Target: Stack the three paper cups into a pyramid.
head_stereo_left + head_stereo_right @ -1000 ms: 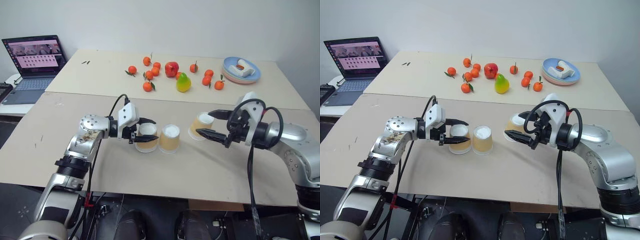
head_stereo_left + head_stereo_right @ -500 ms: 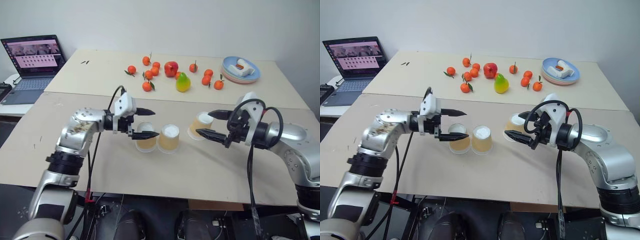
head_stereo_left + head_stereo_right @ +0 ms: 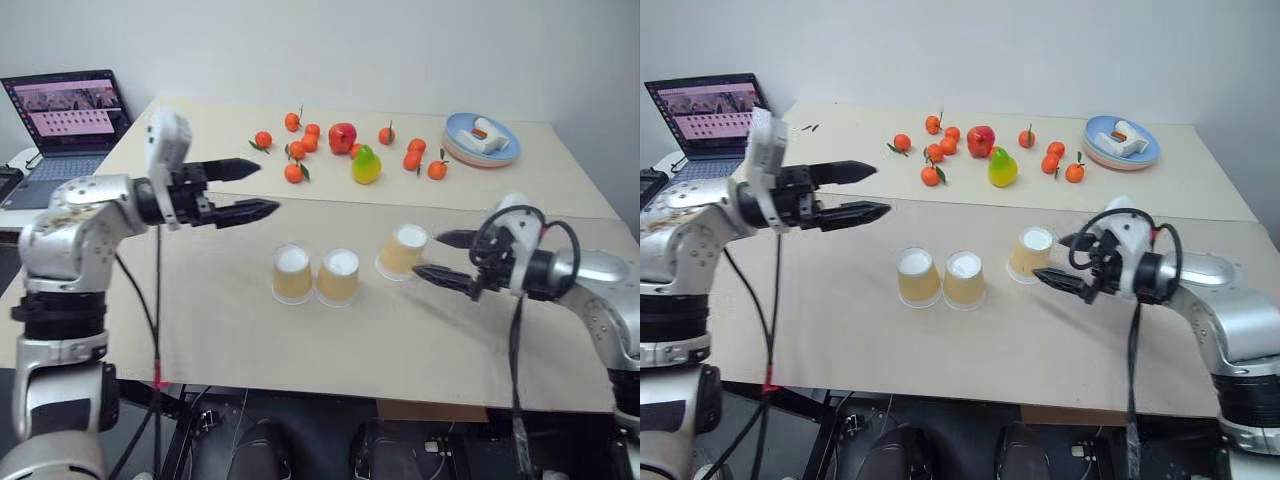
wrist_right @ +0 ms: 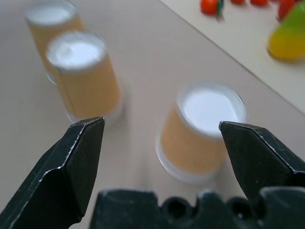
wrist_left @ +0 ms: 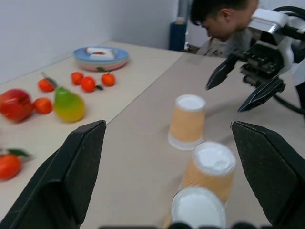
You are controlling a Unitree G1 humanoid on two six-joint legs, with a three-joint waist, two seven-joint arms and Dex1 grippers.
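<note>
Standing upside down on the near tan table (image 3: 200, 330), white bases up: all three paper cups, none stacked. Sitting side by side and just about touching near the table's middle: left cup (image 3: 292, 274) and middle cup (image 3: 338, 277). Resting a little apart to the right and slightly farther back: right cup (image 3: 404, 250).

Hovering high above the table's left part, well apart from the cups: left gripper (image 3: 243, 190), pointing roughly level toward the right, black fingers (image 3: 247, 211) spread wide and grasping nothing. Showing from the left wrist view between its two splayed fingers: the three cups in a row, with the right gripper beyond them and a person (image 5: 224, 21) leaning in at the far side.

Hanging low just to the right of the right cup: right gripper (image 3: 445, 258), aimed at that cup, fingers (image 3: 440, 277) released and parted wide, close to the cup but not closing on it. Framing the right cup between the two open fingers in the right wrist view, with the other two cups farther off.

Lying on the far table: a scatter of small oranges (image 3: 296, 173), a red apple (image 3: 343, 137) and a yellow-green pear (image 3: 366, 165) just beside it. Sitting toward the far right corner: a blue plate (image 3: 460, 140) carrying a small white and orange object, too small to identify. Standing open at the far left on a separate surface: a laptop (image 3: 68, 120) with its screen lit.
</note>
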